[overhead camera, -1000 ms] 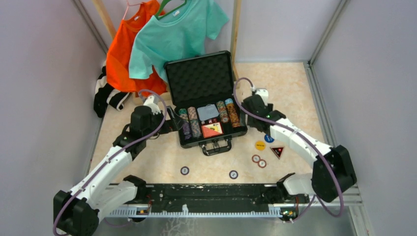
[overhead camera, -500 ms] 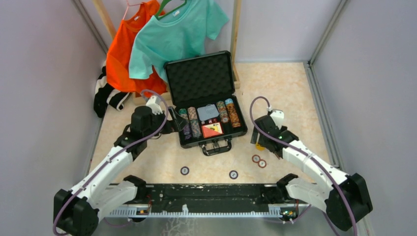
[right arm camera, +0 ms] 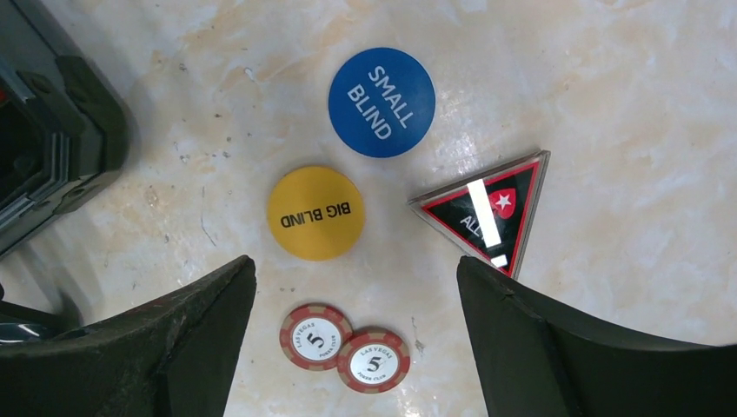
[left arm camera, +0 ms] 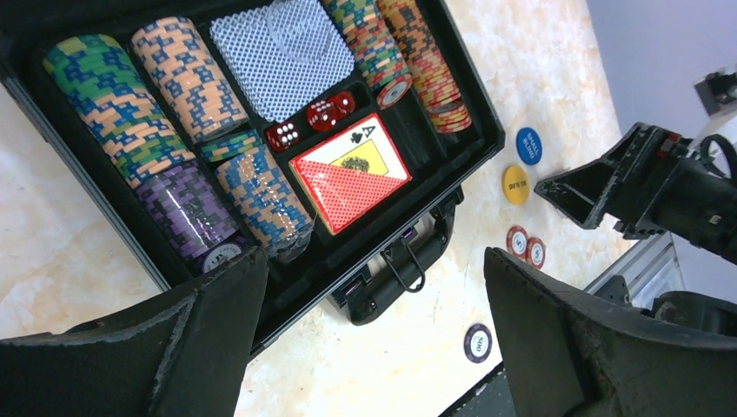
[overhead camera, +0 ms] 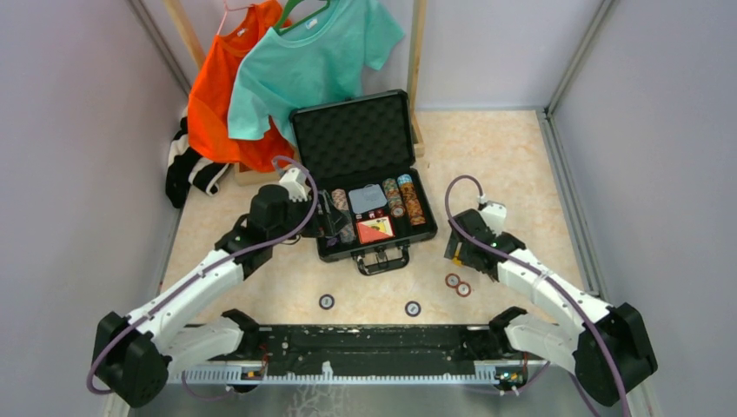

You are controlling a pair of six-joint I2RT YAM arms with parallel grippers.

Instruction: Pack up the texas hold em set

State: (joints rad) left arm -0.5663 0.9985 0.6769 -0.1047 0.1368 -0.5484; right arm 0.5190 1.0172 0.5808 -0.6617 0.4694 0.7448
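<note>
Your left claw (left arm camera: 374, 261) is spread wide and holds nothing. It hangs over the front left corner of the open black briefcase (left arm camera: 476, 122), which sits in the middle of the counter (overhead camera: 513, 156) with its foam-lined lid (overhead camera: 352, 139) standing up at the back. Under that claw lie the rows of poker chips (left arm camera: 178, 139). The red card box (left arm camera: 349, 171) and the red dice (left arm camera: 311, 117) sit a little further in, toward the middle of the case.

Your right claw (right arm camera: 354, 265) is also released and empty, hovering above the counter just to the right of the briefcase. The yellow BIG BLIND button (right arm camera: 315, 213) lies between its fingers and slightly ahead of them. The blue SMALL BLIND button (right arm camera: 381, 102) is beyond that, and the black-and-red triangular marker (right arm camera: 489, 211) lies just off the right finger. A pair of red chips (right arm camera: 315, 336) touch each other directly beneath the gap. Two more loose chips (overhead camera: 326, 301) rest near the arm bases, well apart from both claws.
</note>
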